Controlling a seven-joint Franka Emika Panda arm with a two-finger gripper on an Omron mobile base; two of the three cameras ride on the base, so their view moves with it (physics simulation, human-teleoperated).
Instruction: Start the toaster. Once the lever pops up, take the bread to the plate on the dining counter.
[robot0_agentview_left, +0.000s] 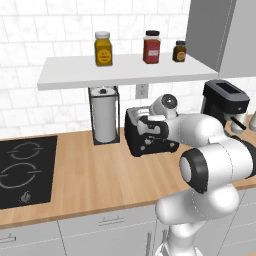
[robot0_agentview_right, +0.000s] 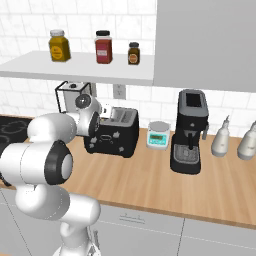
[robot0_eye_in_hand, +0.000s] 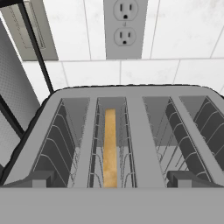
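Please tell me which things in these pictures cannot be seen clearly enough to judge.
- Toaster lever: in the left base view the arm covers the front; in the right base view the marks are too small to read.
- End effector: in both base views the arm's own links hide its fingers.
- Bread: the hand view gives only its top edge inside a slot; its depth is hidden.
- Paper towel holder: partly behind the arm, right base view.

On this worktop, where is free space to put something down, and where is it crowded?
Free: bare wood in front of the toaster, and between the cooktop and the paper-towel holder. Crowded: the back row of toaster, scale, coffee machine and two bottles.
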